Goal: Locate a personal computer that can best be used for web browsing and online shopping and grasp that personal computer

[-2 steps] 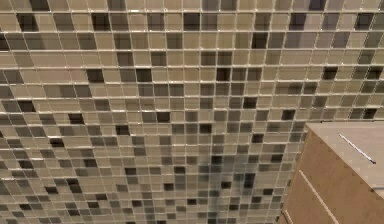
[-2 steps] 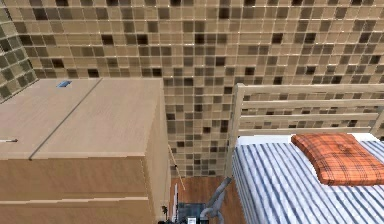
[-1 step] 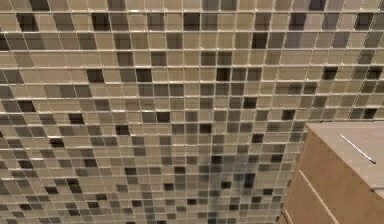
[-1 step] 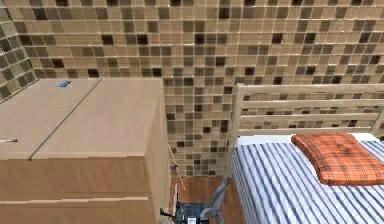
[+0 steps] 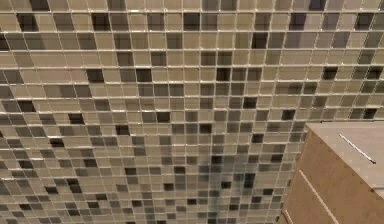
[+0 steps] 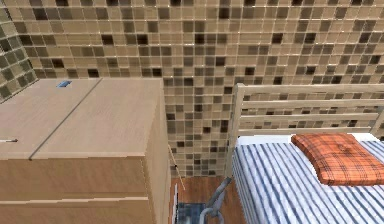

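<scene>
Two pieces, dresser (image 6: 90, 125) and bed (image 6: 280, 185), are set against the tiled wall (image 6: 200, 50) (likely to spare room); the gripper's state cannot be told.

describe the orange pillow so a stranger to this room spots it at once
Start at the bed with the pale slatted headboard against the tiled wall. On its blue-and-white striped cover, close to the headboard, lies the pillow. It is the only orange, checked thing among stripes and plain wood.

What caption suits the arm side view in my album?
Wooden dresser beside a striped bed with an orange checked pillow, against a mosaic tile wall.
</scene>
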